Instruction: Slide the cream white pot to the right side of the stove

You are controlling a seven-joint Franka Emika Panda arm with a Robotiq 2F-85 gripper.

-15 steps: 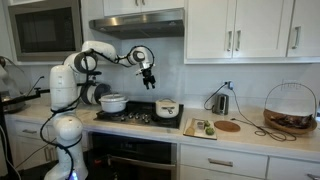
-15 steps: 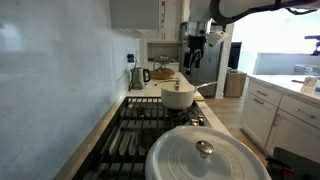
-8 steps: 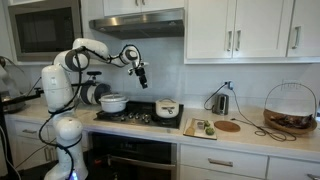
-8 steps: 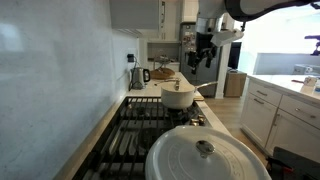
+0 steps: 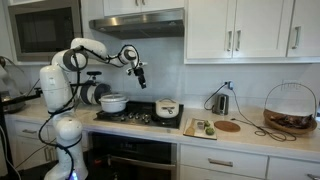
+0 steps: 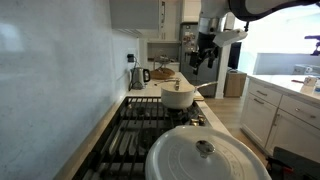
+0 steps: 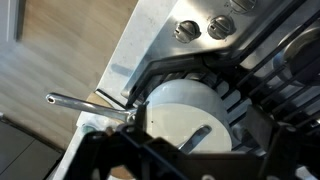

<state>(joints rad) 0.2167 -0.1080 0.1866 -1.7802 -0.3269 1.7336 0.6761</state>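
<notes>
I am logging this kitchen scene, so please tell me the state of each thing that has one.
gripper: open, empty, up in the air
big white pot: covered, on the stove
long-handled pot: covered
upper cupboards: shut
microwave: shut

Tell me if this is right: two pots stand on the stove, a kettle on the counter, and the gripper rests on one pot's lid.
Not quite. The gripper rests on no lid: it hangs in the air above the stove, clear of the pot nearest the robot's base and the second pot, as both exterior views show. The rest stands.
</notes>
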